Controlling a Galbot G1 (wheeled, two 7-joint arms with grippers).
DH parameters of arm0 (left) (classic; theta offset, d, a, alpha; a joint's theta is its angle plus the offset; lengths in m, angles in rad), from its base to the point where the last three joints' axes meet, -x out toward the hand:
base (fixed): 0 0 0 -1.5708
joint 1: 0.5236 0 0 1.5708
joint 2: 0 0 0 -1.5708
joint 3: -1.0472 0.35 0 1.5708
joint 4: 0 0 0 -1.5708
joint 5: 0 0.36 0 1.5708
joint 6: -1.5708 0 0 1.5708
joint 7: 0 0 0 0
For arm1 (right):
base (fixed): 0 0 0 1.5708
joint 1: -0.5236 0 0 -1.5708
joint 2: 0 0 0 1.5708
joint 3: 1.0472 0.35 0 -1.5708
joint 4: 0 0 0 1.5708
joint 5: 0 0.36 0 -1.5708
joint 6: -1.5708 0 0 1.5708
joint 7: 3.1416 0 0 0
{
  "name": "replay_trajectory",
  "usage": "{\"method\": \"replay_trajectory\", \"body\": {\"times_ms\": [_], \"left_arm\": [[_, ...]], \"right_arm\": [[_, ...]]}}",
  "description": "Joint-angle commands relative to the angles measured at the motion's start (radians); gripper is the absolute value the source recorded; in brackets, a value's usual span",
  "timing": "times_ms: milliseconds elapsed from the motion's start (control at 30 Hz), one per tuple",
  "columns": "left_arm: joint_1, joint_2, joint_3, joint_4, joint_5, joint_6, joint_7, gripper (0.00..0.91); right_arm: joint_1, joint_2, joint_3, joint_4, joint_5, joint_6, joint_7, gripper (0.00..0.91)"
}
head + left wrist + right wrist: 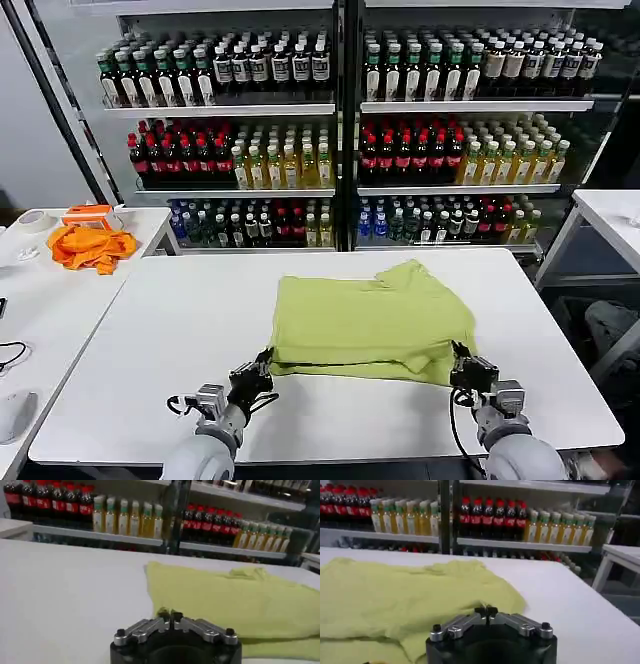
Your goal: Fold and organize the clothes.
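The clothes are one lime-green T-shirt (372, 320) lying partly folded in the middle of the white table (150, 330), plain side up. My left gripper (262, 363) is at the shirt's near left corner and is shut on the fabric. In the left wrist view the left gripper (170, 615) pinches a tuft of the T-shirt (235, 600). My right gripper (460, 358) holds the near right corner the same way. In the right wrist view the right gripper (491, 611) is closed on the edge of the T-shirt (400, 600).
A bright orange cloth (92, 246) lies on a second white table (40, 290) at the left. Another table (612, 212) stands at the right. Shelves of bottles (330, 140) line the back. Bare tabletop surrounds the shirt.
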Motion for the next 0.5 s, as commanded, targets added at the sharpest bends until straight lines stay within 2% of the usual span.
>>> {"method": "replay_trajectory", "body": {"times_ms": [33, 267, 400, 433, 467, 500], "left_arm": [[0.002, -0.011, 0.001, 0.011, 0.017, -0.006, -0.001, 0.907], [0.034, -0.016, -0.005, 0.015, 0.030, -0.011, -0.002, 0.907], [0.024, -0.020, 0.000, 0.027, 0.038, -0.011, -0.010, 0.907], [0.022, -0.022, 0.002, 0.029, 0.038, -0.010, -0.011, 0.846], [0.018, -0.023, 0.004, 0.032, 0.041, -0.011, -0.014, 0.665], [0.016, -0.024, 0.006, 0.035, 0.043, -0.011, -0.016, 0.574]], "right_arm": [[-0.027, 0.006, 0.016, 0.017, -0.018, 0.012, -0.006, 0.907], [-0.112, 0.002, 0.084, 0.045, -0.019, -0.036, 0.017, 0.907], [-0.122, 0.010, 0.106, 0.009, 0.032, -0.078, 0.035, 0.907], [-0.123, 0.011, 0.107, 0.007, 0.036, -0.080, 0.035, 0.907], [-0.126, 0.014, 0.108, -0.001, 0.049, -0.085, 0.033, 0.907], [-0.128, 0.016, 0.108, -0.006, 0.051, -0.087, 0.032, 0.907]]}}
